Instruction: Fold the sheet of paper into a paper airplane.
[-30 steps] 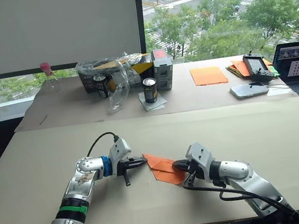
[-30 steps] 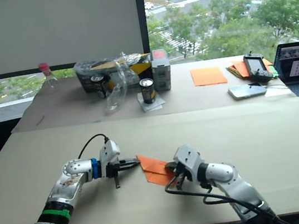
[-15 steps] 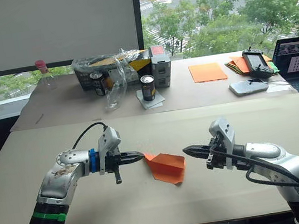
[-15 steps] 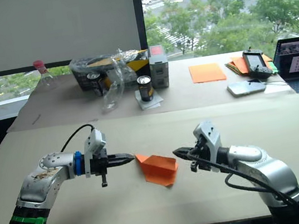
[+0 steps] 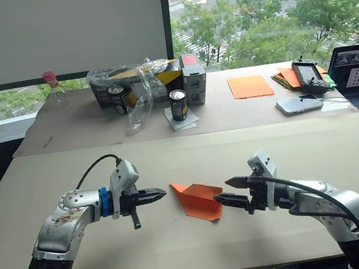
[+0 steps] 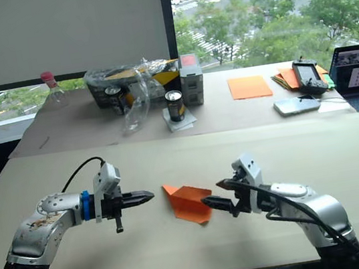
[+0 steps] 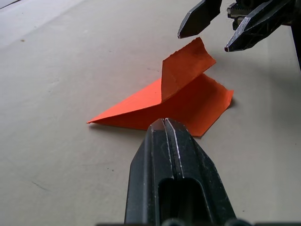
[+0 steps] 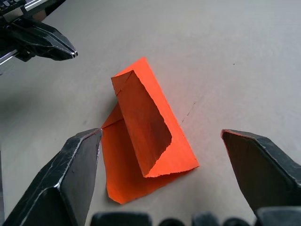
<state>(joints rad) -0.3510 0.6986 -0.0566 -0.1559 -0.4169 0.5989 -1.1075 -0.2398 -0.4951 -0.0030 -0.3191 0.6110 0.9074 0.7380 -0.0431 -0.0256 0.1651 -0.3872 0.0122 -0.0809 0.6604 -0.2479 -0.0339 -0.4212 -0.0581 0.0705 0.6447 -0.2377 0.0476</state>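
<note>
Bare table around paper airplane

Paper airplane: thin matt orange paper, creased. Table: matt beige, faintly scuffed.

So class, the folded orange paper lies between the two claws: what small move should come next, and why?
Probably ease the right claw forward to close on the raised flap of the paper airplane. That claw is open and faces the flap with a gap between them, while the left claw is shut and apart from the pointed tip. The flap stands up, so the fold looks unfinished.

Beige table before tree-filled window.
</note>
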